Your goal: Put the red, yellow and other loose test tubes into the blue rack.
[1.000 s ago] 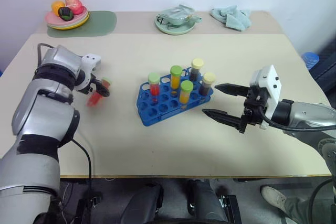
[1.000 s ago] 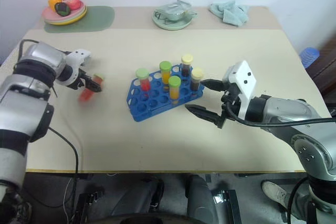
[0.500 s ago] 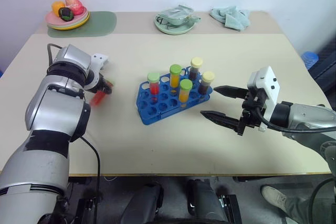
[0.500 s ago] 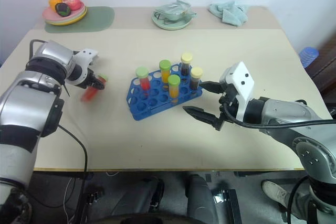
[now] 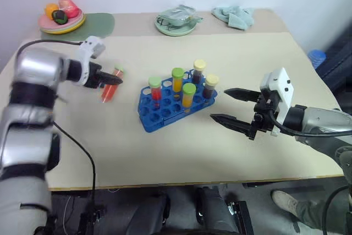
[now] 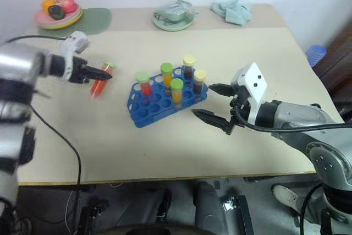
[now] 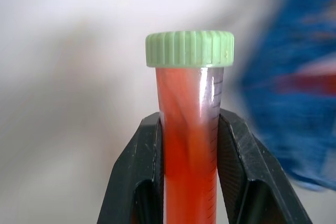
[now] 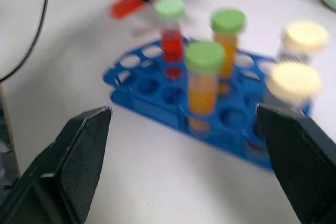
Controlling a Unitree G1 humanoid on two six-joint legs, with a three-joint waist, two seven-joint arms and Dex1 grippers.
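Left wrist view: the left gripper (image 7: 190, 182) is clenched on a red test tube (image 7: 189, 150), 1 black finger (image 7: 137, 177) on each side of the clear barrel, pale green ribbed cap (image 7: 189, 49) standing clear past the fingertips. Faint graduation marks run down 1 side of the barrel; no figures or brand can be read. From the head views the tube (image 5: 110, 87) hangs above the table (image 5: 165, 152), left of the blue rack (image 5: 165, 115) and apart from it; its long axis is tilted, cap end up and toward the far edge, the lower end down toward the robot. The rack sits near mid-table, skewed, long axis running from near-left to far-right. 5 tubes stand upright in it: 1 red with green cap (image 5: 155, 92), 2 orange-yellow with green caps (image 5: 177, 80) (image 5: 188, 94), 2 dark with pale yellow caps (image 5: 199, 72) (image 5: 210, 86). No writing visible on the rack. The right gripper (image 5: 224, 106) hovers just right of the rack, fingers spread wide, nothing between them.
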